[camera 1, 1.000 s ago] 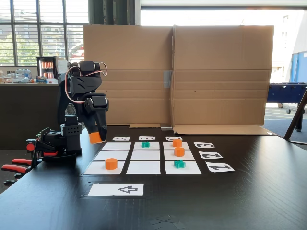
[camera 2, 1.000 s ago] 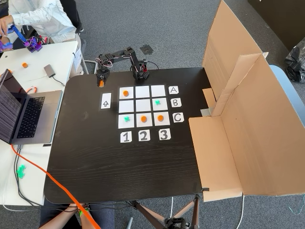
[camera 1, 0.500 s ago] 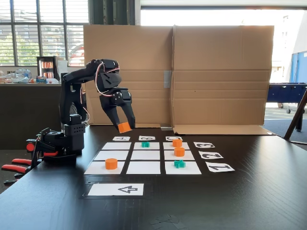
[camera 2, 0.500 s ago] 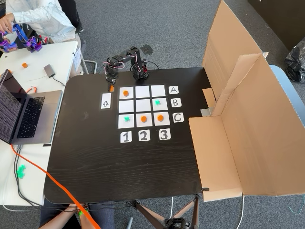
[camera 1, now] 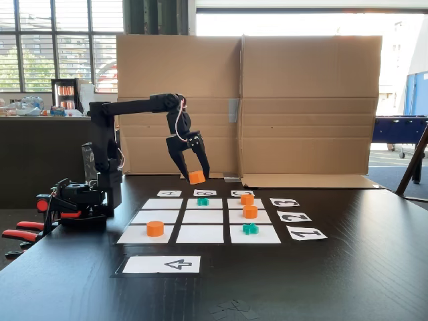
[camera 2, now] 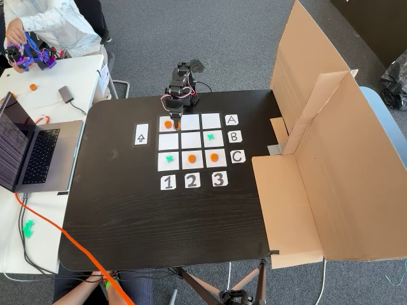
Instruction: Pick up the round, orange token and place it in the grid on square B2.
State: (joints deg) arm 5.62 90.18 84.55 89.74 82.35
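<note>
My gripper [camera 1: 196, 175] is shut on a round, orange token [camera 1: 196, 178] and holds it in the air over the far edge of the grid [camera 1: 161, 203]. From above, the gripper [camera 2: 176, 121] hangs over the row beside card A, next to an orange token [camera 2: 166, 124] lying on a corner square. Square B2 [camera 1: 202, 217] [camera 2: 190, 140] is bare white paper. Two more orange tokens [camera 2: 191, 158] [camera 2: 214, 156] lie in the row by card C. Green cross tokens [camera 2: 210, 136] [camera 2: 168, 158] lie on two other squares.
A tall cardboard wall [camera 1: 247, 100] stands behind the grid. The white arrow card [camera 1: 162, 264] lies in front of it. Red-handled tools [camera 1: 27, 231] lie beside the arm's base [camera 1: 80, 200]. A laptop [camera 2: 32, 152] and a person [camera 2: 44, 19] are at a side table.
The arm has swung from beside the grid, off its edge near the arrow card, and stretched out over the grid, carrying the orange token with it. The tokens on the squares have not moved.
</note>
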